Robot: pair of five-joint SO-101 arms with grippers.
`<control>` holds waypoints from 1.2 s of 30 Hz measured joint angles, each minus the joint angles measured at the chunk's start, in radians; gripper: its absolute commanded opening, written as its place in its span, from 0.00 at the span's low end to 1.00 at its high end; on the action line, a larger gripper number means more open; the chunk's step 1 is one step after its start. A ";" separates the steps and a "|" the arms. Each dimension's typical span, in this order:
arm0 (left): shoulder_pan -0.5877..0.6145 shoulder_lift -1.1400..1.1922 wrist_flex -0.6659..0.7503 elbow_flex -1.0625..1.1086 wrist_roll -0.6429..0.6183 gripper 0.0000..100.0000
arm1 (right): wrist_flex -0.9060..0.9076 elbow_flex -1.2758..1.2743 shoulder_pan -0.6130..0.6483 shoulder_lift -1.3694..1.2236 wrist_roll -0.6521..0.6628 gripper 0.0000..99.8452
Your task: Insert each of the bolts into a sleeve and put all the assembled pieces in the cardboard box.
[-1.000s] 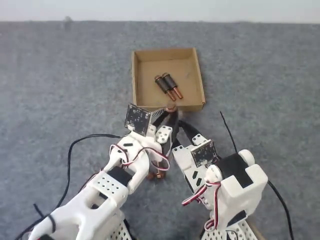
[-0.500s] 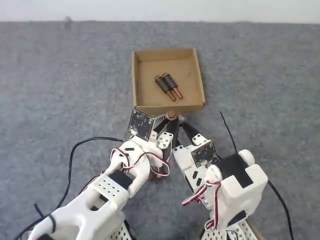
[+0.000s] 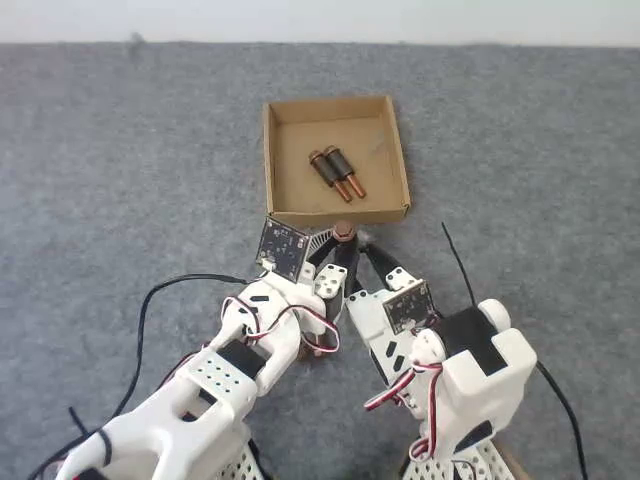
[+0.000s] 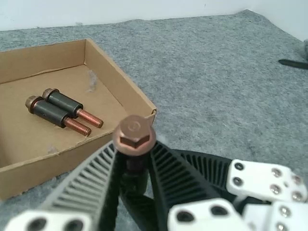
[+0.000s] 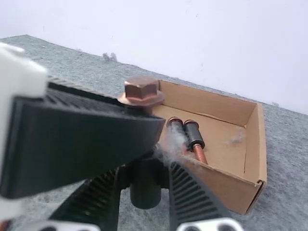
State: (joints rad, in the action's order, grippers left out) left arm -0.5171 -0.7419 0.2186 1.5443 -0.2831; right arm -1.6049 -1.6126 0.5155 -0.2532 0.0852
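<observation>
A copper bolt (image 3: 343,232) stands head up just in front of the cardboard box (image 3: 335,101), with my left gripper (image 3: 338,247) shut on its shaft. The left wrist view shows the hex head (image 4: 134,134) above the clamped fingers (image 4: 98,178). Directly below the bolt, my right gripper (image 5: 144,178) is shut on a black sleeve (image 5: 144,190), and the bolt (image 5: 141,91) rises above it. Whether the shaft is inside the sleeve is hidden. Two assembled pieces (image 3: 337,174) lie side by side in the box (image 4: 120,77).
Grey carpet (image 3: 520,150) lies open on both sides of the box and arms. Black cables (image 3: 160,290) trail on the floor by the left arm and behind the right arm (image 3: 455,255). A small copper-coloured piece (image 3: 312,352) shows under the left arm.
My left gripper has brought the bolt a little back from the box wall and down over the sleeve. The right arm has held almost still.
</observation>
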 measured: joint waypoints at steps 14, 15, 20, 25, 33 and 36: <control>-0.020 0.000 -0.014 0.009 -0.005 0.16 | 0.000 0.000 -0.012 0.000 -0.003 0.01; -0.020 0.000 -0.026 0.009 -0.003 0.16 | 0.000 0.000 -0.012 0.000 -0.003 0.01; -0.020 -0.002 -0.055 0.008 -0.002 0.17 | 0.000 0.000 -0.012 -0.005 -0.003 0.01; -0.017 -0.002 -0.058 0.008 0.000 0.17 | 0.000 0.000 -0.011 -0.006 -0.003 0.01; 0.037 -0.002 -0.058 0.008 -0.002 0.17 | -0.002 0.000 -0.015 -0.005 0.000 0.01; 0.044 -0.002 -0.058 0.008 -0.002 0.17 | -0.002 0.000 -0.012 -0.005 0.000 0.01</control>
State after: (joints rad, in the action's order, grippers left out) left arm -0.4726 -0.7434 0.1603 1.5520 -0.2846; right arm -1.6065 -1.6126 0.5033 -0.2578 0.0852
